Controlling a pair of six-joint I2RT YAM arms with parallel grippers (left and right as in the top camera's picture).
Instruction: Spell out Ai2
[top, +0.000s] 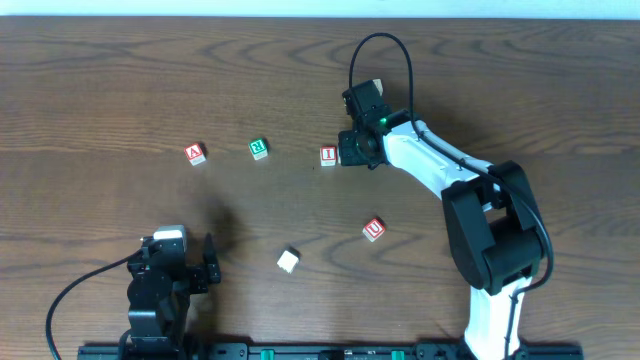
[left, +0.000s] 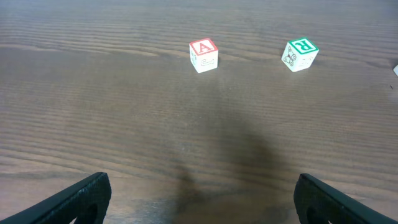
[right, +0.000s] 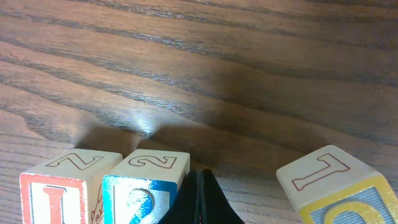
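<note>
A red A block (top: 196, 153) lies at the left of the table and shows far ahead in the left wrist view (left: 203, 55). A red I block (top: 328, 156) lies mid-table. In the right wrist view the I block (right: 62, 186) nearly touches a blue 2 block (right: 146, 183) on its right. My right gripper (right: 199, 199) is shut and empty, with its tips against the right side of the 2 block. In the overhead view this gripper (top: 355, 150) hides the 2 block. My left gripper (left: 208, 205) is open and empty, low near the front edge (top: 190, 262).
A green R block (top: 259, 149) lies between the A and the I, and shows in the left wrist view (left: 300, 54). A red U block (top: 373, 229) and a white block (top: 288, 261) lie nearer the front. A yellow and blue block (right: 336, 183) lies right of my right fingers.
</note>
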